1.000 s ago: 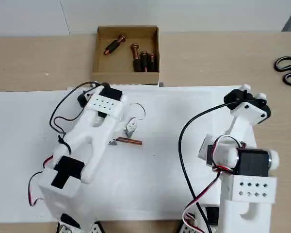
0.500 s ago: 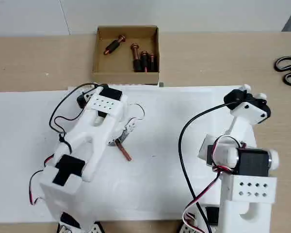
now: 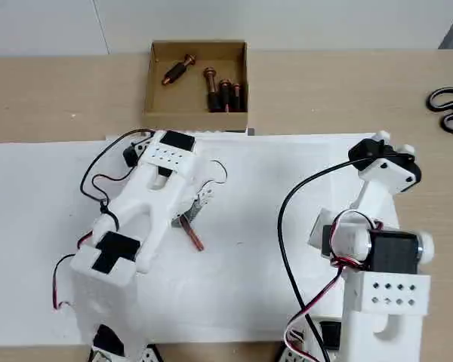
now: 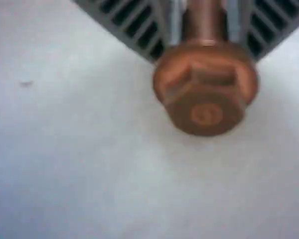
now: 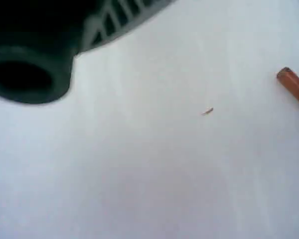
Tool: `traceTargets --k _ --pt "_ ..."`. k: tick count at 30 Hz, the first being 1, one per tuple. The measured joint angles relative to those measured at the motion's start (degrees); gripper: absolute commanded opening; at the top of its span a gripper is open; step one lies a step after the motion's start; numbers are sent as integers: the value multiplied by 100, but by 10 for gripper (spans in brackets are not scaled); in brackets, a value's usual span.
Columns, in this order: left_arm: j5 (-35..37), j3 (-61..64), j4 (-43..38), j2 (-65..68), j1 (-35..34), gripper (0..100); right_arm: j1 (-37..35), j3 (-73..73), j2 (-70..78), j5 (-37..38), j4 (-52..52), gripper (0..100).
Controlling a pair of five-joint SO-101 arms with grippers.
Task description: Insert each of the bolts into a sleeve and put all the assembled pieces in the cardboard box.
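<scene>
We saw the left gripper point(image 3: 190, 219) low over the white paper sheet point(image 3: 249, 294), a little toward 12 o'clock from the sheet's middle. Its jaws were drawn in tight on a copper bolt point(image 3: 192, 235). From above, the bolt slanted out of the grip with its free end pointing toward about 5 o'clock. We could not tell whether that end touched the paper. In the left wrist view the bolt's hexagonal head point(image 4: 205, 89) faced the camera, and the shaft ran back between two ribbed grey fingers point(image 4: 134, 30) pressed against it on either side.

The right arm point(image 3: 377, 253) stood near the sheet's 4 o'clock corner, well apart from the left gripper. In its wrist view the right gripper point(image 5: 74, 25) had hold of a black sleeve point(image 5: 30, 74). A ribbed finger lay against the sleeve, and the sleeve's open bore looked out above the paper. Farther off in that view we saw a copper-coloured tip point(image 5: 293, 85), but we could not tell for certain that it belonged to the same bolt.

The cardboard box point(image 3: 157, 90) sat on the wooden table point(image 3: 53, 98) just beyond the sheet's 12 o'clock edge. It held assembled pieces point(image 3: 225, 94), with one lying aslant toward the box's 10 o'clock corner and the others close together nearer its 3 o'clock wall. A pair of scissors point(image 3: 449, 105) lay out at 2 o'clock.
</scene>
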Motion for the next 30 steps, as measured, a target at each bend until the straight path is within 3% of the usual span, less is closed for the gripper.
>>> traceTargets --k 10,18,22,30 --pt "-316 -1222 985 325 -18 5 0 0 0 0 0 4" --pt "-484 -1793 1055 -158 18 5 0 0 0 0 0 4" --pt "-1125 -1793 1055 -730 176 5 -149 0 0 0 0 4" --pt "-2602 -1793 1108 -2013 44 5 -1327 0 -949 281 79 4"
